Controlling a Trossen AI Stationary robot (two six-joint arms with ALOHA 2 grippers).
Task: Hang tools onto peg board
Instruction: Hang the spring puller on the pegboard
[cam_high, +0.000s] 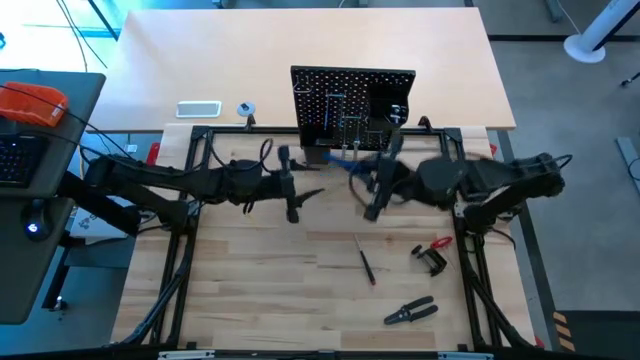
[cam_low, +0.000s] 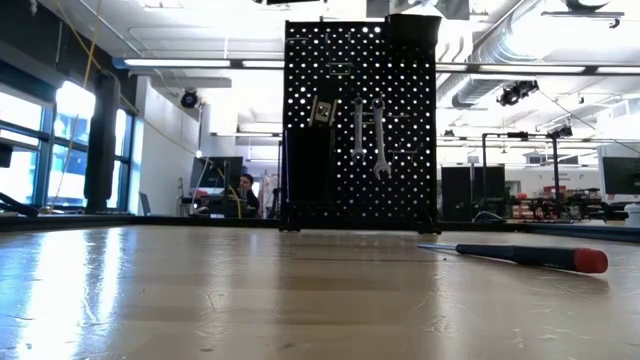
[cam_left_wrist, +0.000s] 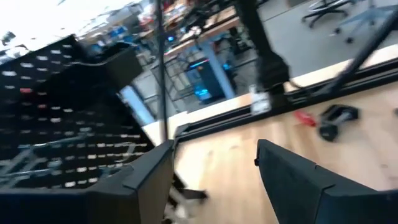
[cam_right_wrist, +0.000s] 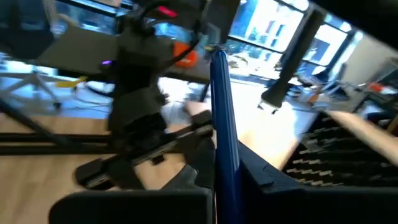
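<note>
The peg board (cam_high: 350, 108) stands upright at the table's far side; in the low view two silver wrenches (cam_low: 378, 135) and a black tool (cam_low: 325, 105) hang on the peg board (cam_low: 400, 180). My right gripper (cam_right_wrist: 221, 183) hovers in front of it, shut on the blue-handled key (cam_right_wrist: 222, 124). My left gripper (cam_left_wrist: 214, 177) is open to the left of it with nothing between its fingers. A screwdriver (cam_high: 366, 262), a red-and-black clamp (cam_high: 432, 255) and pliers (cam_high: 410, 312) lie flat on the table. My right gripper pinches the key's blue handle (cam_right_wrist: 225, 163) between its two fingers, coming roughly level from the table's right. The handle sticks out past the fingertips. The key is lifted clear of the table.
A white tray (cam_high: 198, 109) and a small tape roll (cam_high: 245, 109) lie on the far table behind the board's left. The black frame rail (cam_high: 200, 135) runs round the wooden work top. Bare wood (cam_high: 250, 290) lies at the near left.
</note>
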